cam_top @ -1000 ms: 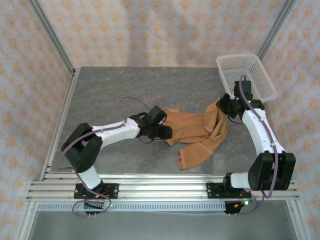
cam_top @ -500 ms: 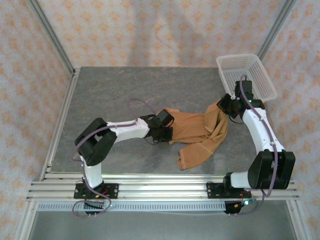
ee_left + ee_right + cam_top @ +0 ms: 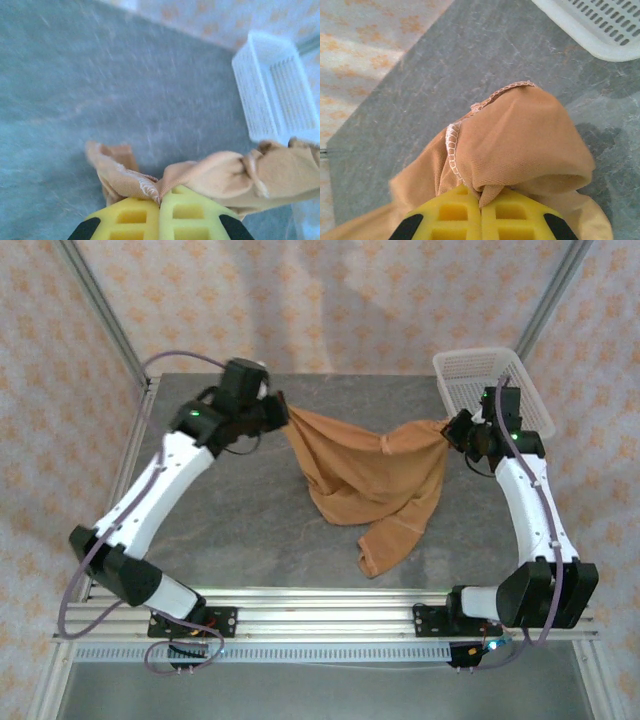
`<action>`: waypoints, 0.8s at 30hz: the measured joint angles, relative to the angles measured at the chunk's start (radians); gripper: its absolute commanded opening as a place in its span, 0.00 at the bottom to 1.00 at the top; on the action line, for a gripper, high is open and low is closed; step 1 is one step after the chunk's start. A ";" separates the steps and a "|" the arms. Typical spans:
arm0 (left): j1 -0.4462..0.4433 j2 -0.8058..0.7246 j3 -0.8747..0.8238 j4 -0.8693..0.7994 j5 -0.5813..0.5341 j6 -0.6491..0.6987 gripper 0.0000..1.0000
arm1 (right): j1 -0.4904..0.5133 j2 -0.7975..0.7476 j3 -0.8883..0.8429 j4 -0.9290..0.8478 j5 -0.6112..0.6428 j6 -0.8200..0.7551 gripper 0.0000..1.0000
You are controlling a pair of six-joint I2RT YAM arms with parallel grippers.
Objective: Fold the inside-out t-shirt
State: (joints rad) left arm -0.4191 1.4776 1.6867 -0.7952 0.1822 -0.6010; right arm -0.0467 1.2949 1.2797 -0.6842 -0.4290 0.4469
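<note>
Up from its heap: we now hold the t-shirt (image 3: 365, 475) stretched left-right across the upper frame, tail drooping toward the bottom, with the left gripper (image 3: 283, 416) and right gripper (image 3: 452, 430) both clamped on it.

In the top view we see the left arm stretched from its base at the lower left up toward the upper left of the frame, its left hand (image 3: 278, 412) pointing right. The right arm climbs the right side, bent at the elbow, its right hand (image 3: 455, 427) pointing left. In our wrist views, each hand's yellow fingers (image 3: 132, 217) press together, pinching an edge of the inside-out t-shirt (image 3: 360, 465).
</note>
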 measured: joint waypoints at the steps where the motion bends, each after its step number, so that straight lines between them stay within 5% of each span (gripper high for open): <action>1: 0.028 -0.018 0.018 -0.020 -0.004 0.008 0.00 | 0.000 -0.002 0.016 -0.005 -0.009 0.003 0.00; 12: 0.144 -0.068 0.094 -0.154 0.015 0.079 0.00 | 0.000 -0.038 0.093 0.007 -0.195 0.104 0.00; 24: 0.265 -0.103 0.469 -0.279 0.052 0.113 0.00 | 0.000 -0.148 0.243 0.018 -0.288 0.189 0.00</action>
State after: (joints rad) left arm -0.1543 1.3750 2.1559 -1.0744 0.2340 -0.4877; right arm -0.0467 1.1473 1.5227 -0.6666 -0.7170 0.6361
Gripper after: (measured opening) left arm 0.059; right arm 0.040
